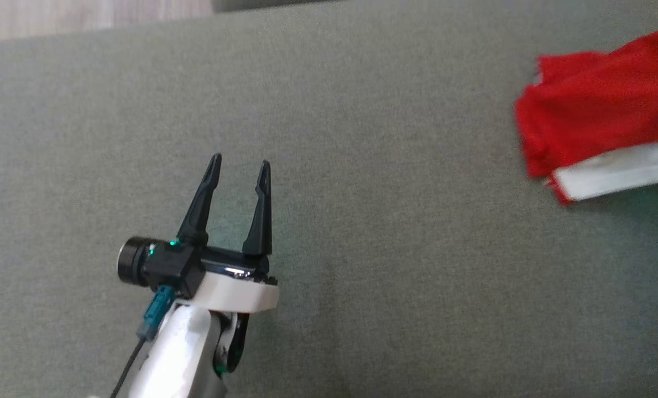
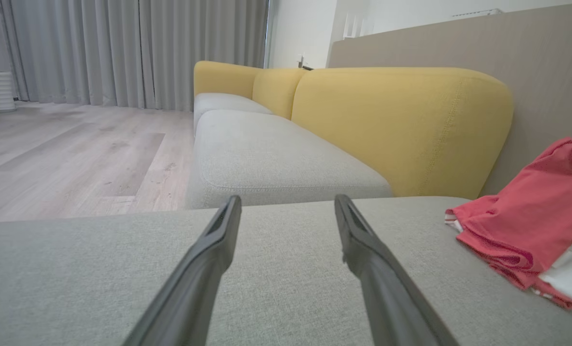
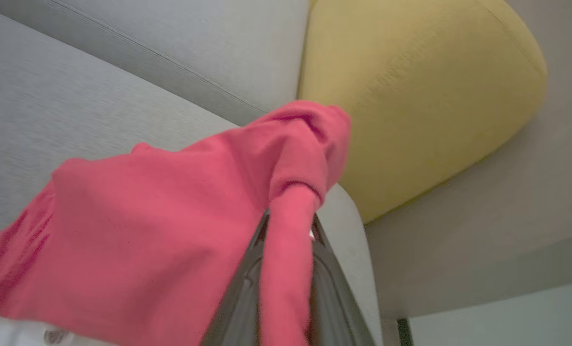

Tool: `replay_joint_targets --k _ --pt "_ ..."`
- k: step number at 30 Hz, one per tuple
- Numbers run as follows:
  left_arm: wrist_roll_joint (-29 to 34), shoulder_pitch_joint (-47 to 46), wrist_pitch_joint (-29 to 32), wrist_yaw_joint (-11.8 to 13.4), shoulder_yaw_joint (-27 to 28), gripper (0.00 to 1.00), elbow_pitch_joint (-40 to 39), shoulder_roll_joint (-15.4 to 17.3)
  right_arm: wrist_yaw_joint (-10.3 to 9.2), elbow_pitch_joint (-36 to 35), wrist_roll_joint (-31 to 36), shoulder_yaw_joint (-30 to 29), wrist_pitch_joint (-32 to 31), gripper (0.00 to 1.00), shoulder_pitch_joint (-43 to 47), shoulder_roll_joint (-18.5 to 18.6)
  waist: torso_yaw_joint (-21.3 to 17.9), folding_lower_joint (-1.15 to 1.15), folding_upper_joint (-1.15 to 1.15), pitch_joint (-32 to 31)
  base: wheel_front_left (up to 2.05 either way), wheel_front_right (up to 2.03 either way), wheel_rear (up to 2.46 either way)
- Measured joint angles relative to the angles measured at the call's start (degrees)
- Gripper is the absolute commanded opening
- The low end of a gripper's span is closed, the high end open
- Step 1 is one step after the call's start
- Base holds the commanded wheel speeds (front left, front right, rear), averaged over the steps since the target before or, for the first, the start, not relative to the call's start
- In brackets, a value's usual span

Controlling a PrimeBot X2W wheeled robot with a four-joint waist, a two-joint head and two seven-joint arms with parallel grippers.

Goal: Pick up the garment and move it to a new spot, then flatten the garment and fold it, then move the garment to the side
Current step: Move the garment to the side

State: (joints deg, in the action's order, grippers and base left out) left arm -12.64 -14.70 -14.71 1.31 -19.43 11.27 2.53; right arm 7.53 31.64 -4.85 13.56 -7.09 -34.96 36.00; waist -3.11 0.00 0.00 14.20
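Support: a broad grey fabric seat [image 1: 334, 138], tight weave, flat. One item lies on it: a red garment [image 1: 600, 110], bunched in loose folds at the far right of the head view and cut by the frame edge. A white band runs along its near edge, touching the fabric. In the left wrist view, the garment's lower folds rest on the seat close to the tall grey back panel [image 2: 531, 72], while its upper part rises off the surface. Beyond the seat's far edge is a second grey cushion [image 2: 276, 154] with a yellow backrest [image 2: 401, 125], standing on a pale wood floor [image 2: 74, 154].
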Motion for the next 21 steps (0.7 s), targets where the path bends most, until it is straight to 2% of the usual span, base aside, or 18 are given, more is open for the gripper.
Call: replay_joint_targets --k 4,15,16,17,18,21 --pt "0.55 -1.65 0.0 -0.35 0.24 1.0 0.02 -0.02 0.0 1.08 2.02 -3.28 -1.62 0.0 -1.76 2.23 -0.18 0.01 0.0 3.26 0.0 0.0 0.0" --pt "0.54 -3.88 0.0 -0.89 1.04 1.0 0.09 -0.09 0.01 3.85 5.47 -12.54 -3.86 0.0 -2.11 2.67 1.27 0.01 0.0 8.0 0.0 0.0 0.0" --pt "0.54 -3.88 0.0 -0.89 1.15 1.0 0.1 -0.09 0.01 3.8 5.88 -13.08 -3.86 0.08 -2.1 2.55 1.34 0.0 0.0 8.07 0.0 0.0 0.0" --pt "0.54 -3.88 0.0 -0.9 1.24 1.0 0.15 -0.09 0.01 3.69 6.34 -13.56 -3.86 0.94 -2.1 2.33 1.36 0.01 0.0 8.06 0.0 0.0 0.0" --pt "0.53 -3.88 0.0 -0.9 1.34 1.0 0.26 -0.09 0.01 3.53 6.66 -14.3 -3.87 1.0 -2.09 1.92 1.36 0.0 0.0 7.99 0.0 0.0 0.0" --pt "0.59 -3.92 0.0 -1.41 1.69 1.0 0.97 -0.1 0.01 2.14 8.17 -16.83 -4.01 1.0 -2.04 0.51 1.25 0.0 0.0 7.36 0.0 0.0 0.0"
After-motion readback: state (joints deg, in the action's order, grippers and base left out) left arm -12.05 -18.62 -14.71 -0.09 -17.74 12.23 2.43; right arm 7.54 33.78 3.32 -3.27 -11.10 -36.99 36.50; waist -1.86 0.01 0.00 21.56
